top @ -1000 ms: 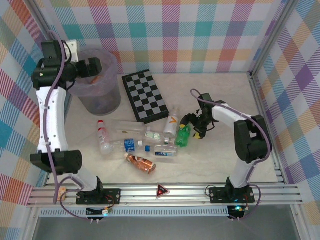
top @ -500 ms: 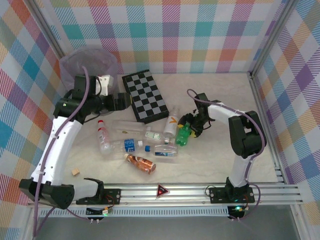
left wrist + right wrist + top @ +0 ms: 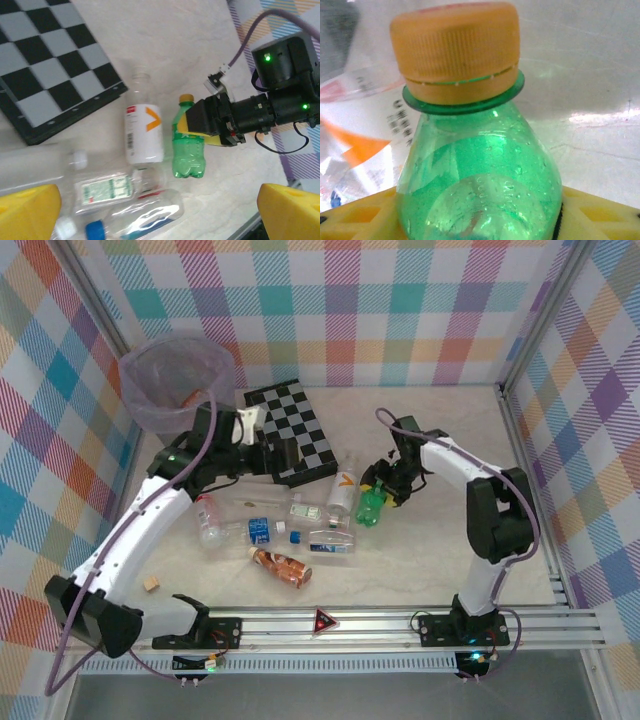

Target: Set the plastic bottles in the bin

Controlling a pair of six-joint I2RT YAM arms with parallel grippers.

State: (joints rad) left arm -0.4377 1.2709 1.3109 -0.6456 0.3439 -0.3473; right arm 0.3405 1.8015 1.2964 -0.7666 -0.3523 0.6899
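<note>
Green bottle (image 3: 188, 152), shoulder covered by right fingers (image 3: 200, 117), grip unclear, left fingers (image 3: 292, 212) spread wide, empty

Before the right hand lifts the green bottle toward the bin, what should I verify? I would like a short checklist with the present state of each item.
1. Right hand on the green bottle: ok, its fingers sit on both sides, below the orange cap.
2. Grip firm enough to lift: cannot tell.
3. White bottle clear of that hand: ok, it lies beside the green one with a narrow gap.
4. Way to the bin: probably not ok, the left arm stretches across it, and the left hand is open over the chessboard.
5. Bin upright and open: ok.
</note>
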